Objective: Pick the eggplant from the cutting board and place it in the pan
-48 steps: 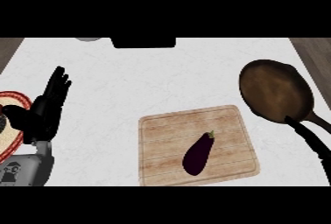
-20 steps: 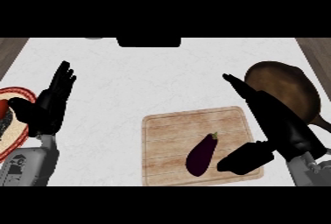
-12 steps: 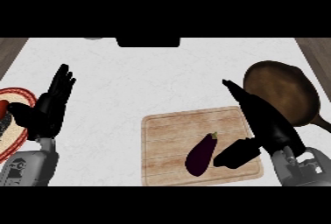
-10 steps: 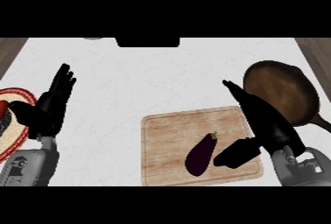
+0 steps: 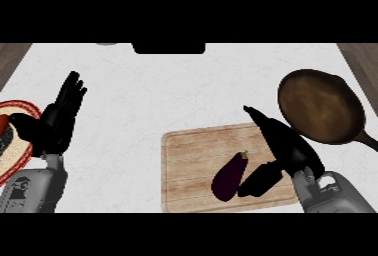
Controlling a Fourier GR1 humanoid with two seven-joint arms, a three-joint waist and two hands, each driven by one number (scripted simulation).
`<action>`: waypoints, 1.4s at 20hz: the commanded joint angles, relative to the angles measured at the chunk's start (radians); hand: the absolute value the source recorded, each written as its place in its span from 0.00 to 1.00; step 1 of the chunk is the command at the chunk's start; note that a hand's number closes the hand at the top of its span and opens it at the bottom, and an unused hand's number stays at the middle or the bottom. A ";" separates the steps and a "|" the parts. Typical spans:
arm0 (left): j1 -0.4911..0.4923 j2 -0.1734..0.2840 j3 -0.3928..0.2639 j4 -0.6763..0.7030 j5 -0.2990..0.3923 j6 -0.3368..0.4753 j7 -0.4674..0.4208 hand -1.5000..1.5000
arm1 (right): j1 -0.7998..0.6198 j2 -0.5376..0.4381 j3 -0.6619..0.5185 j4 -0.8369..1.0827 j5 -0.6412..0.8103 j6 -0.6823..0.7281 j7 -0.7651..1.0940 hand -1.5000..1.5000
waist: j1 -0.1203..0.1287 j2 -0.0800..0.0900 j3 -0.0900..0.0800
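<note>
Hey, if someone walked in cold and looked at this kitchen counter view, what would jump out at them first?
Probably the dark purple eggplant lying on the wooden cutting board near the lower middle, with the right robot hand open just to its right, thumb close beside it. Next, the big brown pan at the right. The left robot hand rests open at the left edge, beside a red-rimmed plate.

White marbled counter (image 5: 170,90), dark wood floor (image 5: 13,57) at both sides
</note>
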 commanded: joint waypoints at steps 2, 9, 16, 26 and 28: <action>0.032 -0.028 -0.029 -0.077 -0.036 0.029 0.036 0.50 | -0.032 0.037 0.000 0.014 0.014 0.095 0.107 0.00 | 0.002 -0.002 0.000; -0.030 -0.011 0.010 -0.015 -0.019 0.006 0.031 0.50 | -0.038 0.048 0.055 0.155 0.068 0.136 0.067 0.00 | 0.004 0.000 0.000; 0.024 -0.027 0.006 -0.013 -0.032 0.000 -0.015 0.50 | -0.047 0.110 0.117 0.191 0.121 0.164 0.130 0.00 | 0.002 0.000 -0.001; 0.008 -0.053 0.002 -0.007 -0.056 0.011 -0.007 0.50 | -0.032 0.184 0.104 0.322 0.174 0.183 0.065 0.00 | 0.003 0.000 0.000; -0.010 -0.021 0.022 -0.025 -0.042 -0.017 0.020 0.50 | -0.017 0.164 0.088 0.331 0.188 0.212 0.015 0.00 | 0.002 -0.001 0.000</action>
